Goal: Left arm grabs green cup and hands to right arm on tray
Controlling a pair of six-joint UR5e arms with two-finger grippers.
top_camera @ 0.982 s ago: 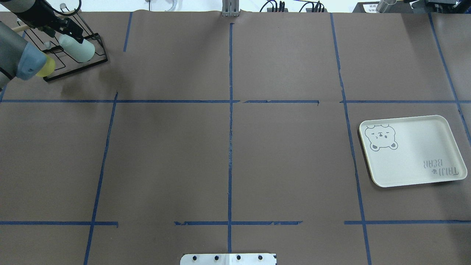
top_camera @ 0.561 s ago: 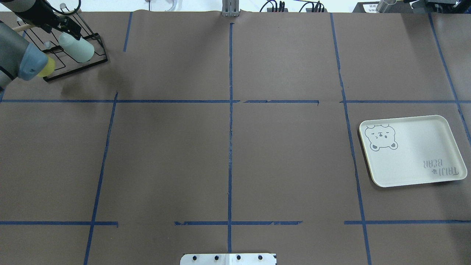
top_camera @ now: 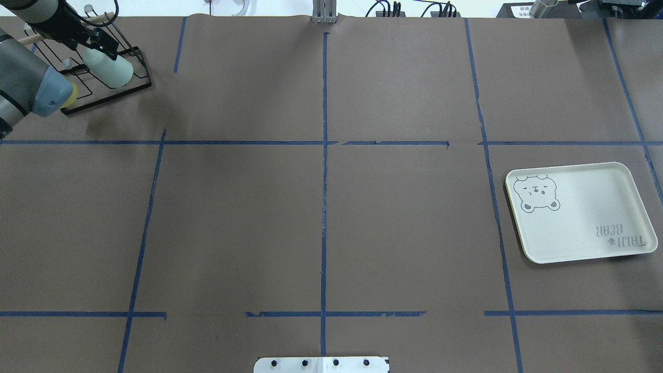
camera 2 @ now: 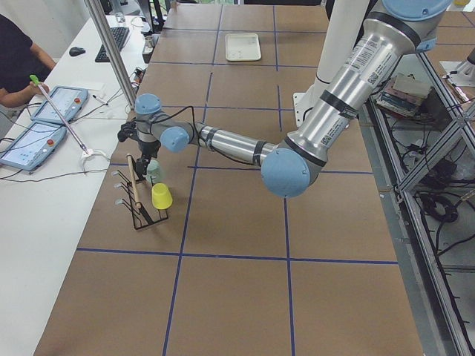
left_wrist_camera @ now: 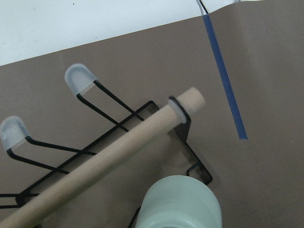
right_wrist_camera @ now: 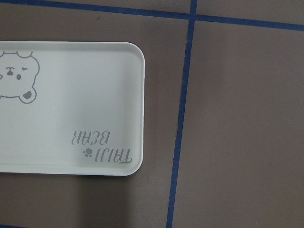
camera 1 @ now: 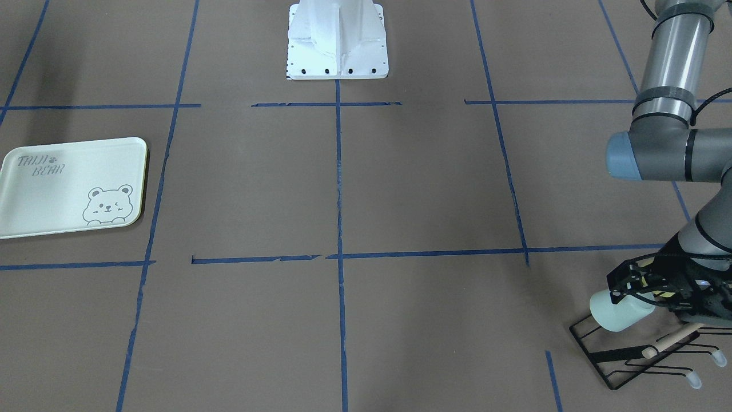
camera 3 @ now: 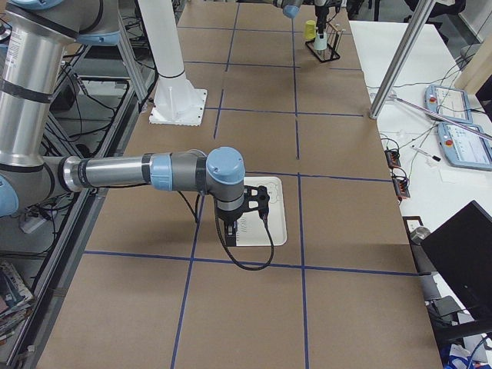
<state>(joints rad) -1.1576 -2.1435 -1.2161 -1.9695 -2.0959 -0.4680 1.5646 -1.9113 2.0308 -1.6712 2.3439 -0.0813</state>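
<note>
Table: brown paper (camera 1: 400, 189) gridded with blue tape (camera 1: 338, 189)
Front view: left gripper (camera 1: 629, 289) at the operators'-side corner on the robot's left, jaws astride one end of the green cup (camera 1: 620, 313), pressing or not I cannot tell; cup tilted over a black wire rack (camera 1: 623, 357); tray (camera 1: 57, 189) at the opposite end edge
Overhead: left arm (top_camera: 20, 77) covers most of a yellow cup (top_camera: 72, 92)
Left side: yellow cup whole, just beside the green one at the rack
Right side: right gripper (camera 3: 244, 223) above the tray; jaws cannot be told
Left wrist: wooden dowel (left_wrist_camera: 109, 159) crosses the rack beside the cup
Right wrist: tray's lettered corner and part of the bear face
</note>
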